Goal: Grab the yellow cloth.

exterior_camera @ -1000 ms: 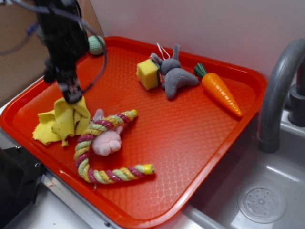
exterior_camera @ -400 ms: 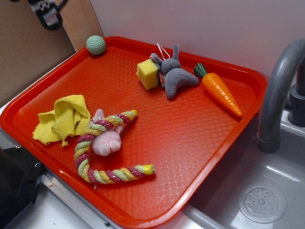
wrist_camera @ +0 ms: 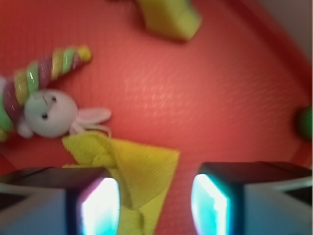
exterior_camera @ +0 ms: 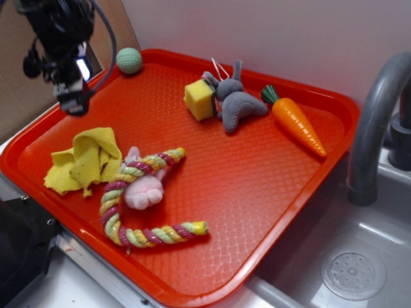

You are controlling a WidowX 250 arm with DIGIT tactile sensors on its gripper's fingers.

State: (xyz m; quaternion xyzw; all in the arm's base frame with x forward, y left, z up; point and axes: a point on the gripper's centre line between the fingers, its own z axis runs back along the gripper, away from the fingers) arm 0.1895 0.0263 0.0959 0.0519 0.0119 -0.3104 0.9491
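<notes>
The yellow cloth (exterior_camera: pixel 85 160) lies crumpled at the left side of the red tray (exterior_camera: pixel 257 192), its right edge touching the braided rope toy (exterior_camera: pixel 138 199) and the small pink-and-white plush bunny (exterior_camera: pixel 144 190) nestled in the rope's curve. The gripper (exterior_camera: pixel 72 102) hangs at the upper left of the exterior frame, above the tray's left rim and clear of the cloth. In the wrist view its fingers (wrist_camera: pixel 95 205) stand apart at the bottom of the frame, and the cloth (wrist_camera: pixel 137 171) shows between them, seemingly some way below, though the blur makes the height hard to judge. Further back on the tray sit a green ball (exterior_camera: pixel 129 61), a yellow foam cube (exterior_camera: pixel 199 99), a gray plush (exterior_camera: pixel 236 102) and a toy carrot (exterior_camera: pixel 294 120).
</notes>
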